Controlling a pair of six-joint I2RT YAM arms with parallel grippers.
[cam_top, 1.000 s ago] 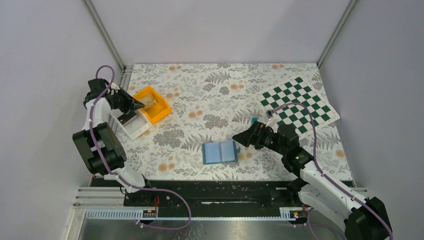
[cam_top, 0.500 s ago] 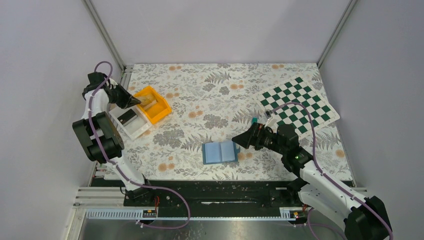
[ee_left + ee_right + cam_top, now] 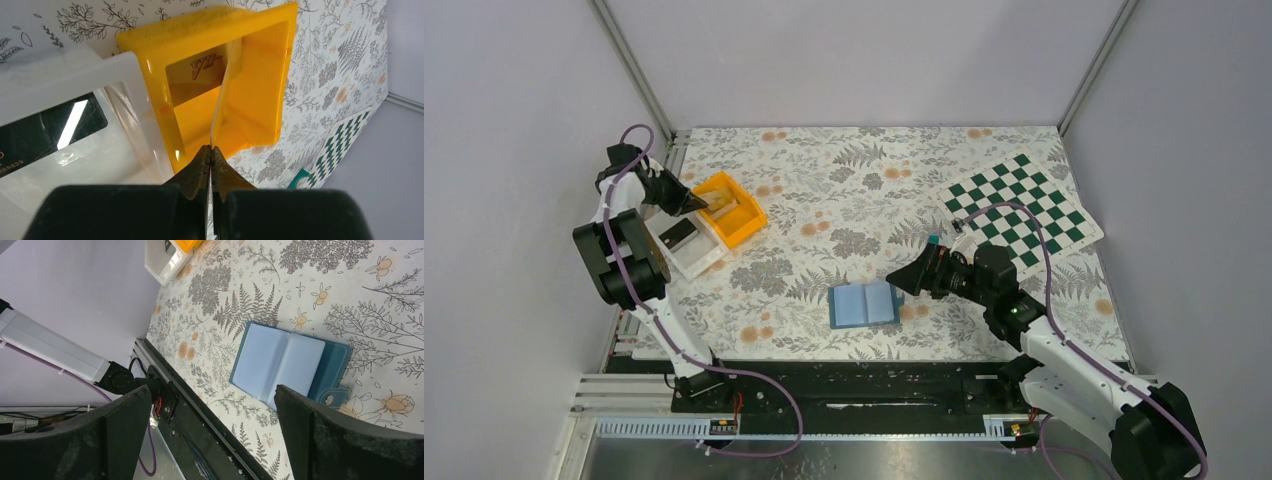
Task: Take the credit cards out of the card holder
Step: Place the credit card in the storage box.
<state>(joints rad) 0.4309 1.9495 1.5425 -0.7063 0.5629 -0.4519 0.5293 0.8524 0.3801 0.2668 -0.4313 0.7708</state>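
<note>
card holder lies open, pockets up, on the table. just right of it the right hand hovers spread wide, likely ready for the next pocket. far left of the holder, the left hand pinches a card edge-on above the orange bin, presumably for dropping in.

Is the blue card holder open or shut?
Open: the card holder lies spread flat, both pale inner pages facing up beside the centre fold.
</note>
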